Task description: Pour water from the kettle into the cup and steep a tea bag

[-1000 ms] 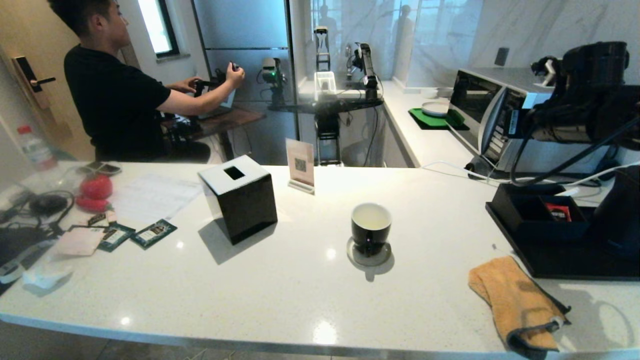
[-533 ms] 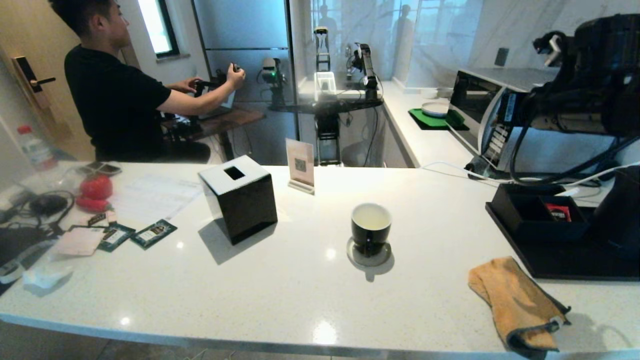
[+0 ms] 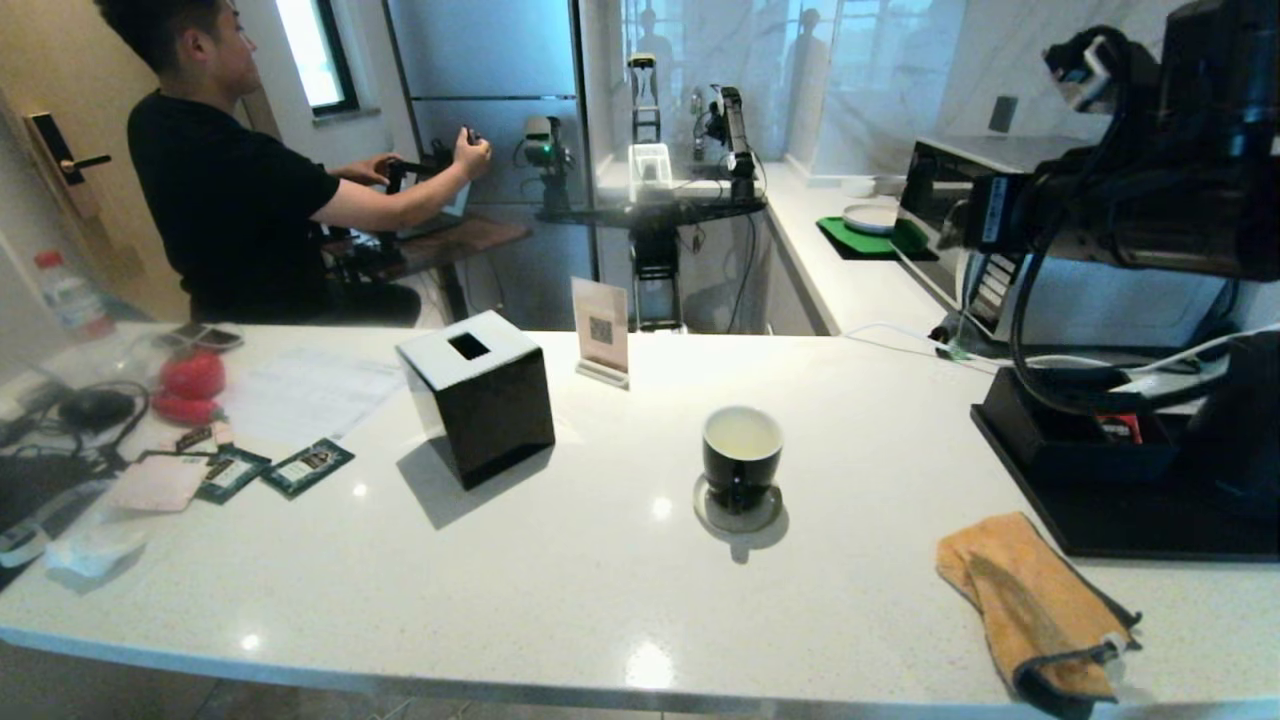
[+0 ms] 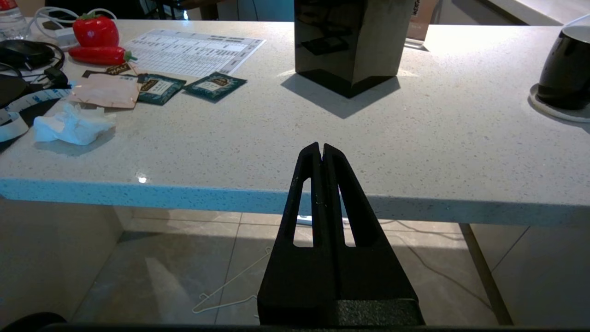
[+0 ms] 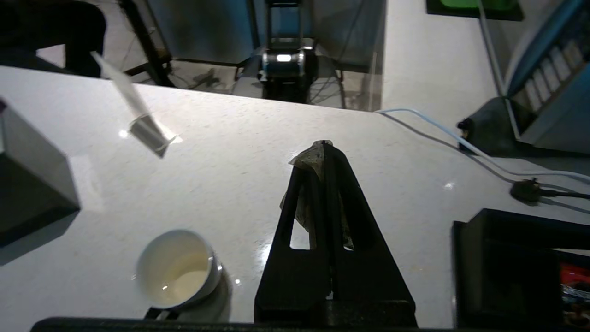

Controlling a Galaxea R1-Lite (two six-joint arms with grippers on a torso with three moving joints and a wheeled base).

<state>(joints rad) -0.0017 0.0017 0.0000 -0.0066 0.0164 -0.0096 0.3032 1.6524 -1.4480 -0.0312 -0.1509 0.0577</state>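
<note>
From the head view we recorded the cup (image 3: 741, 458) upright on a grey coaster (image 3: 739, 512) mid-table (image 3: 600, 590), pale liquid already inside; the black tissue box (image 3: 480, 396) well to its left, an orange cloth (image 3: 1035, 600) near the front edge, a black tray (image 3: 1120, 500) at the right. The right arm (image 3: 1150, 200) hung high above the tray, its tool in frame; we could not make out the kettle with certainty. A person sat beyond the table, facing away. From the left wrist view we recorded the left tool (image 4: 321, 150) pressed together, holding nothing, parked at the table's front edge. From the right wrist view we recorded the right tool (image 5: 324, 150) pinching the tea bag (image 5: 309, 159), a crumpled grey-brown pouch nipped at the very tips, with the cup (image 5: 177, 269) well off to one side below. Risks, as we judged them: the grip caught little of the pouch, so a quick swing could shake it loose onto the table; a lowering begun off-centre could land the bag on the rim or the coaster; a low pass could knock the cup and spill it.
</note>
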